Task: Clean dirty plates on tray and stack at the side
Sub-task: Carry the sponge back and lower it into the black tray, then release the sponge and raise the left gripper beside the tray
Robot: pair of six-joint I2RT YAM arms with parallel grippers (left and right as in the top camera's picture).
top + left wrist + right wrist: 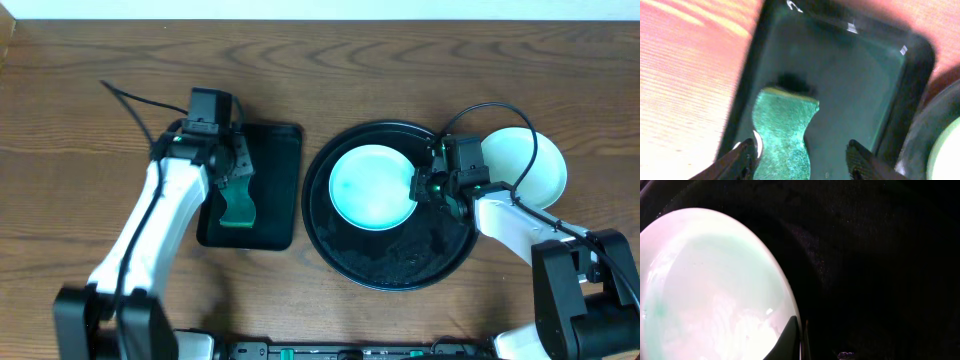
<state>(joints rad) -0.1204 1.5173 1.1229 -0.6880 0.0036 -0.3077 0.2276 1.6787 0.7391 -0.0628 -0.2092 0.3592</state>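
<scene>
Nearest the overhead lens are the two arms, rising from the near edge of the wooden worktop [400, 60]. The left tool [237, 185] hangs over the rectangular black tray [280, 150], right above a green sponge [238, 208] lying in it. The right tool [420, 187] sits at the right edge of the mint-green plate [370, 187], which lies in the upper half of the round black tray [400, 255]. A white plate [525, 165] rests on the worktop just beside that tray's right side, partly hidden by the right arm.

In the left wrist view we see the left tool [802, 157] spread wide, wider than the sponge [782, 125]. The sponge lies flat in the rectangular tray [850, 80] well below the fingers, nearer the left one than the right.

In the right wrist view we see the right tool [799, 340] pinched narrow on the rim of the mint-green plate [715, 280], with the round tray [880, 255] dark beneath.
</scene>
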